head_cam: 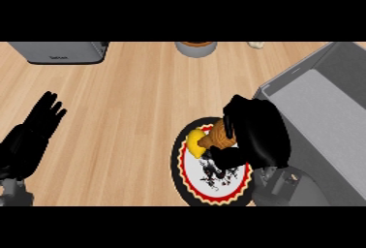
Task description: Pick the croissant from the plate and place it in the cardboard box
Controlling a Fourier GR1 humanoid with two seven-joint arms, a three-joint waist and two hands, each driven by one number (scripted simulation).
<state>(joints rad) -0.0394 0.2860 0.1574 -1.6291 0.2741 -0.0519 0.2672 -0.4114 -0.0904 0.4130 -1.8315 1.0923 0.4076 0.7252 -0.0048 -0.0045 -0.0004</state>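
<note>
- The right hand (253, 133) is seen lowered over the plate (187, 179), its fingers curled down around the croissant (217, 137), which sits at the plate's upper part, just beside a yellow item (194, 140).
- Only the croissant's left portion is left in view, brown and ridged; the rest is covered by the palm, so its long axis cannot be made out with confidence.
- Whether the croissant has been lifted off the plate or is resting on it cannot be told from this steep downward view.
- The grey box (314, 111), presumably the cardboard box named in the task, is found immediately to the right of the plate and hand, its near wall almost touching the hand's back; the carry is judged to run rightward and slightly up the view.
- The right hand is plainly the nearer 1 of the 2; the left hand (32, 135) is held open, fingers up, at the left edge of the view, well apart from the plate.
- The box is cut off by the right edge, so its full interior is not shown.
- Dark markings on the plate below the hand are hard to identify.
- A toaster (64, 51), a bowl (195, 48) and a small pale object (256, 45) are clipped along the far side of the counter (129, 116).
</note>
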